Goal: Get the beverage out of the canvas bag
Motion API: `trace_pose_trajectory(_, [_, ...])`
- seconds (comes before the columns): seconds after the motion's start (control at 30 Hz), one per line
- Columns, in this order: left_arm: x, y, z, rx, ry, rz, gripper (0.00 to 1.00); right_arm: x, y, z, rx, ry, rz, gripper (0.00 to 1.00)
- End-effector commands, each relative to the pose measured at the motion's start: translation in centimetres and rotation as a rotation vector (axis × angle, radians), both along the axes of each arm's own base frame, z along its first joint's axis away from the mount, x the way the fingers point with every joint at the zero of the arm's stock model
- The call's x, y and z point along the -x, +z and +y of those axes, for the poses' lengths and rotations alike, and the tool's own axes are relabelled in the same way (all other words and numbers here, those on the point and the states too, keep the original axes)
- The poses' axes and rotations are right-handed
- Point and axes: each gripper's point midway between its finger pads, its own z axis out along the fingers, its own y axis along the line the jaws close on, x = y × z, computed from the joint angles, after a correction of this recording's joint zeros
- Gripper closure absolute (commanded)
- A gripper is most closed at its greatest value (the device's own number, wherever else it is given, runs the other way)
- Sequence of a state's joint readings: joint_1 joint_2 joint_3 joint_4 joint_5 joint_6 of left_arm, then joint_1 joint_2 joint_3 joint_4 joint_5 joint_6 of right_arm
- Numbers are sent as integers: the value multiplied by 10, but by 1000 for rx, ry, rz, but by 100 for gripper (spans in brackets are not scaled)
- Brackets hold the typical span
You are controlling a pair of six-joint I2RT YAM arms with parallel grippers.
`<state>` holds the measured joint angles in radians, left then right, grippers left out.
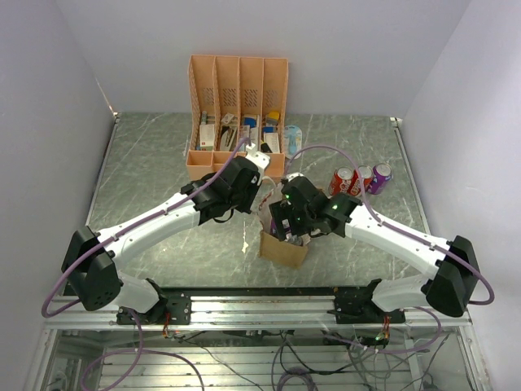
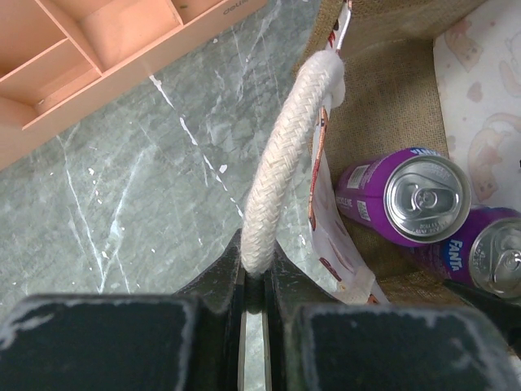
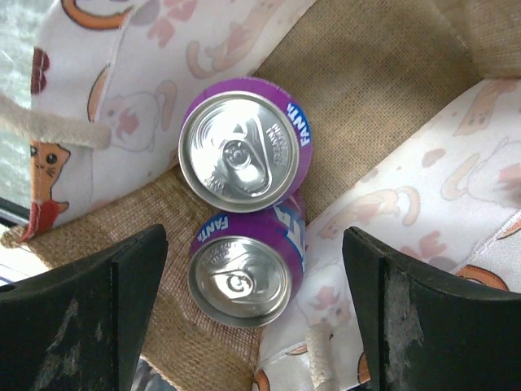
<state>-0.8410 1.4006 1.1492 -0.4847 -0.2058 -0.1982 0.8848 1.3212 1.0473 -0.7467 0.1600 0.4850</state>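
The tan canvas bag [image 1: 282, 250] stands at the table's near middle. My left gripper [image 2: 254, 277] is shut on its whitish rope handle [image 2: 285, 167] and holds that side of the bag open. Two purple Fanta cans stand inside, one [image 3: 242, 143] behind the other [image 3: 244, 273]; both also show in the left wrist view [image 2: 411, 198]. My right gripper [image 3: 252, 318] is open above the bag's mouth, its jaws standing either side of the nearer can without touching it. The bag's lining [image 3: 423, 187] is white with cat prints.
A salmon-pink slotted organizer [image 1: 238, 114] with small items stands at the back. Two red cans [image 1: 343, 180] and a purple can [image 1: 379, 177] stand right of the bag. The second rope handle [image 3: 57, 126] is at the bag's right side.
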Motion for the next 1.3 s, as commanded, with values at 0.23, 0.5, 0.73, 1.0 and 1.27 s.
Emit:
trace_pose_trajectory(0.23, [0,10,-3,2,-13,-18,93,-37,2,23,-30,-102,-89,9])
trace_pose_trajectory(0.5, [1,8,-4,0,-18,-13,93,-43,-29,16,36,-161,-84,12])
trace_pose_trajectory(0.73, [1,8,-5,-1,-21,-11,93,-42,-46,12,68,-165,-71,20])
trace_pose_trajectory(1.0, [0,6,-4,-6,-17,-7,93,-43,-66,15,100,-149,-45,27])
trace_pose_trajectory(1.27, [1,5,-5,-8,-20,-5,93,-44,-64,22,80,-128,-42,41])
